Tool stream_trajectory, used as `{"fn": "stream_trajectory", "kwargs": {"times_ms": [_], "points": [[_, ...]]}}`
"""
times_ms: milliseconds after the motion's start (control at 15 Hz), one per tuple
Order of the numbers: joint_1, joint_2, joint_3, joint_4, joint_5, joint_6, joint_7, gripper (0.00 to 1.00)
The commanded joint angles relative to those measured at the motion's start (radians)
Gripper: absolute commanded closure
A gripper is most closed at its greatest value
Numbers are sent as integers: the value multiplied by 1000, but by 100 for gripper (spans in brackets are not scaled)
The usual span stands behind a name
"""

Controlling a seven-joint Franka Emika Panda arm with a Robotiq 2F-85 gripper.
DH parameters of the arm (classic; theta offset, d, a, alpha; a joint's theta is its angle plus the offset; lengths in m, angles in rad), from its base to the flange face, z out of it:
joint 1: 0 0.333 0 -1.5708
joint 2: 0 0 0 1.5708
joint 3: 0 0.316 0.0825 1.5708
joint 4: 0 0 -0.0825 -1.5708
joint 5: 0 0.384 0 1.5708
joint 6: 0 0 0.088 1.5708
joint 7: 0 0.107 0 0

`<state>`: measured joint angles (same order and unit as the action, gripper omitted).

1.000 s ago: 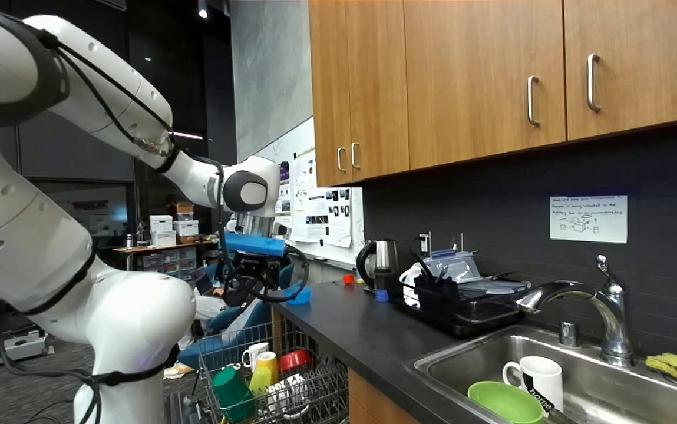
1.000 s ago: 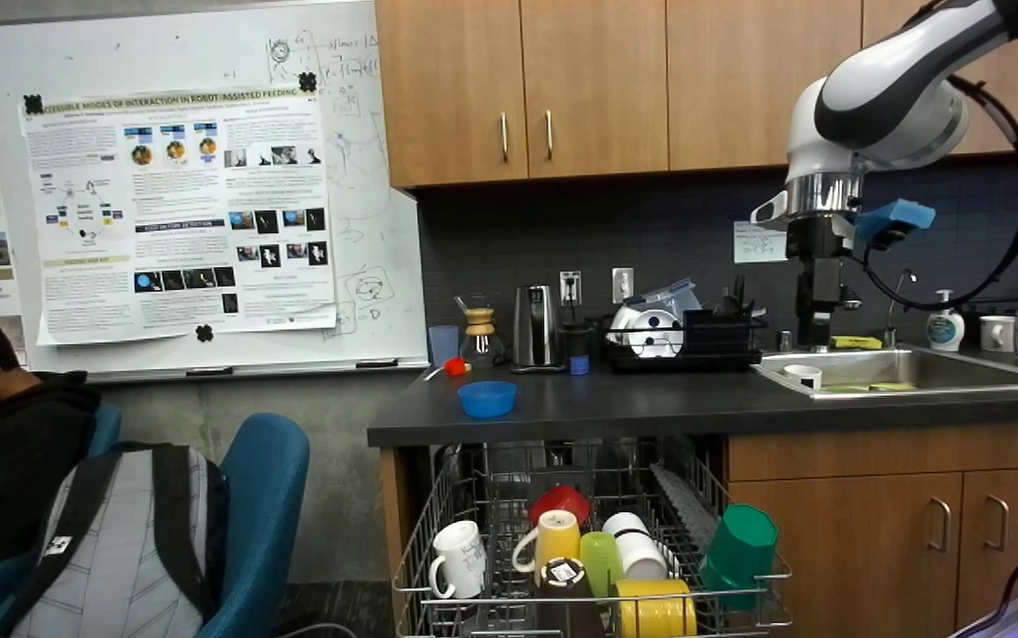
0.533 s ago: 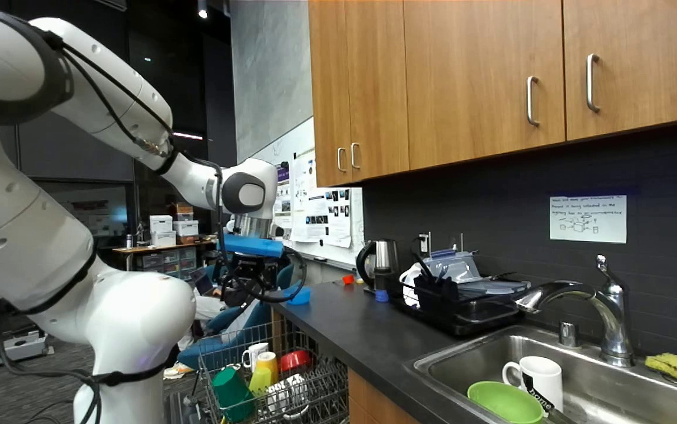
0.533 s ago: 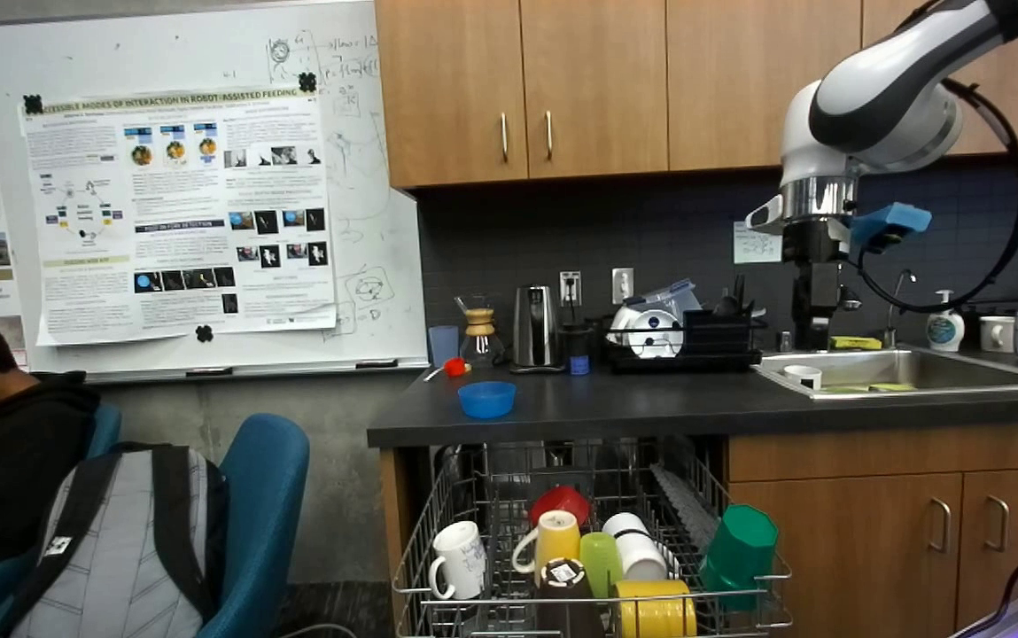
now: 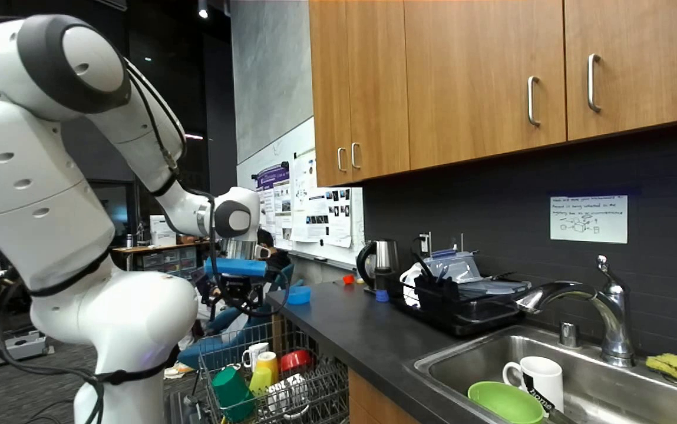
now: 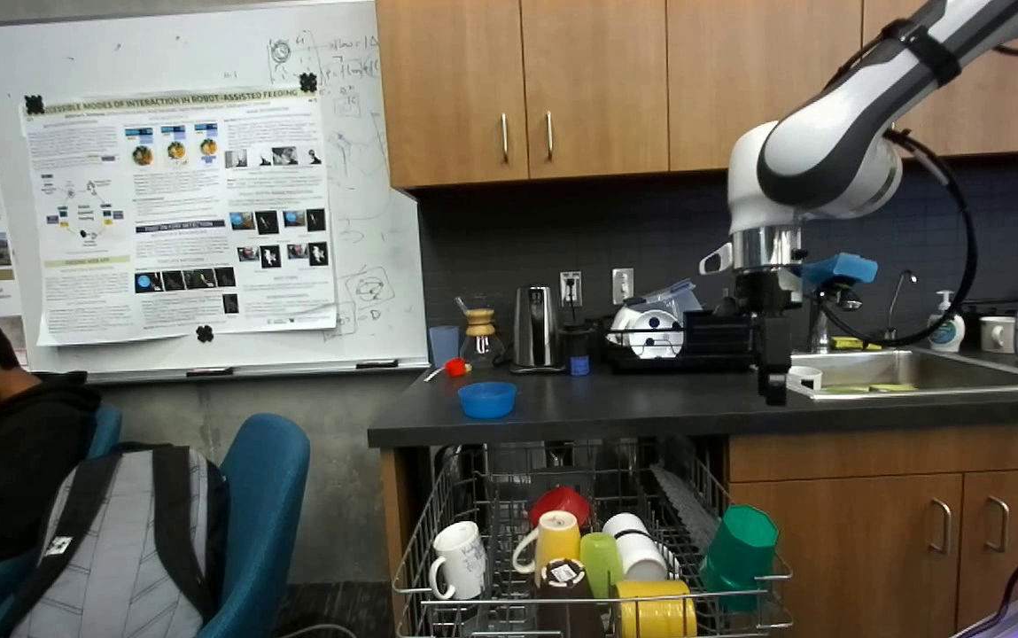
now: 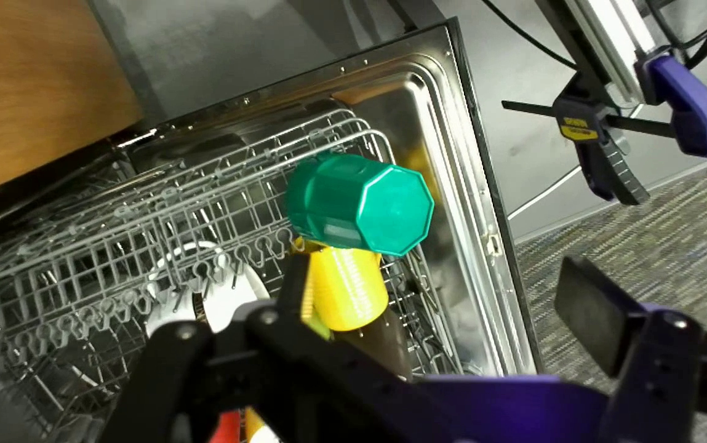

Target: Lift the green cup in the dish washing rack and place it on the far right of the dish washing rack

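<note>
The green cup (image 6: 742, 549) leans in the right front corner of the dish washing rack (image 7: 144, 224), its octagonal base turned up. In the wrist view the green cup (image 7: 359, 203) lies above centre, partly covering a yellow mug (image 7: 350, 289). My gripper (image 7: 442, 295) stands open, with its fingers (image 7: 596, 314) wide apart and nothing held between them. An exterior view has the gripper (image 6: 773, 390) pointing down at about counter height, well above the cup and touching nothing. The cup's rim is hidden.
Left of the cup sit a lime cup (image 6: 600, 563), a white mug (image 6: 458, 558) and a red bowl (image 6: 559, 503). The counter edge (image 6: 562, 431) overhangs the rack's back. Beneath the rack lies the open dishwasher door (image 7: 479, 264); a purple clamp (image 7: 691, 104) is beyond it.
My arm has come down and swung leftward in both exterior views, mostly within the last half second. The gripper has stayed open. The cup and the rack have not moved.
</note>
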<state>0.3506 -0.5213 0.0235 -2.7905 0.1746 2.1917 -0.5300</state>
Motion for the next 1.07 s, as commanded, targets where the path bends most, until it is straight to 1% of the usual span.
{"fn": "stream_trajectory", "kwargs": {"times_ms": [0,533,800,1000], "points": [[-6,154,58,5,-4,107,97,0],[1,408,152,18,57,237,227,0],[-5,529,201,47,63,311,264,0],[-19,603,227,70,25,368,314,0]]}}
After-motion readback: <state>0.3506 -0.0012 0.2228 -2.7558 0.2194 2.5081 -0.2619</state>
